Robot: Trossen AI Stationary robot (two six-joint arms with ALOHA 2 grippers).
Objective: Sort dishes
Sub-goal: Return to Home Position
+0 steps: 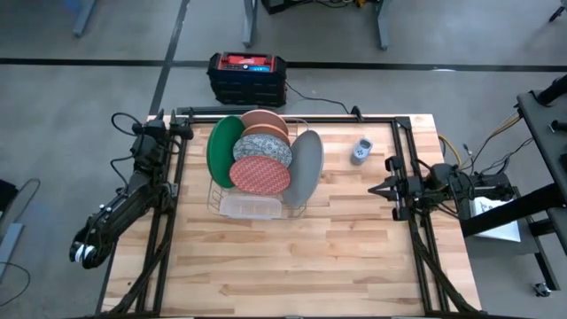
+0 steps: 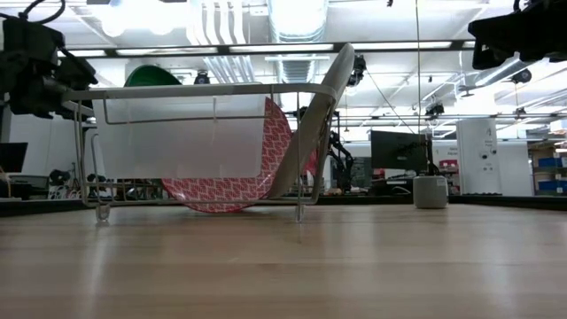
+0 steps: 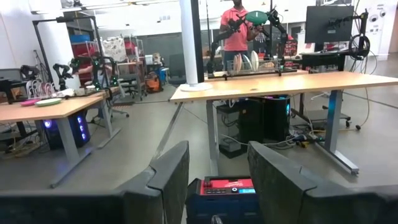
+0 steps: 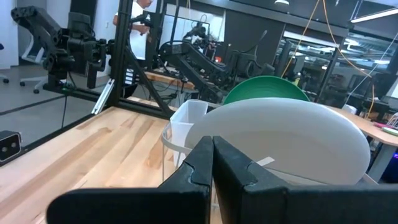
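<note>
A silver wire rack point(image 1: 299, 209) stands at the table's far middle and holds the dishes tilted on edge. They are a dark green plate point(image 1: 221, 149) at the left, a salmon-pink one point(image 1: 266, 120) at the far end, a speckled one point(image 1: 263, 146), a red one point(image 1: 260, 175), and a grey one point(image 1: 306, 165) leaning on the rack's right side. My right gripper point(image 1: 374, 189) is shut and empty, right of the rack, pointing at the grey plate point(image 4: 292, 137). My left gripper point(image 1: 177, 129) is open and empty point(image 3: 217, 177) at the table's far left corner.
A small grey-blue gadget point(image 1: 361, 151) stands right of the rack, far of my right gripper. A clear tray point(image 1: 248, 206) sits at the rack's near end. A red and black box point(image 1: 246, 75) stands on the floor beyond the far edge. Bare wood lies along the near half.
</note>
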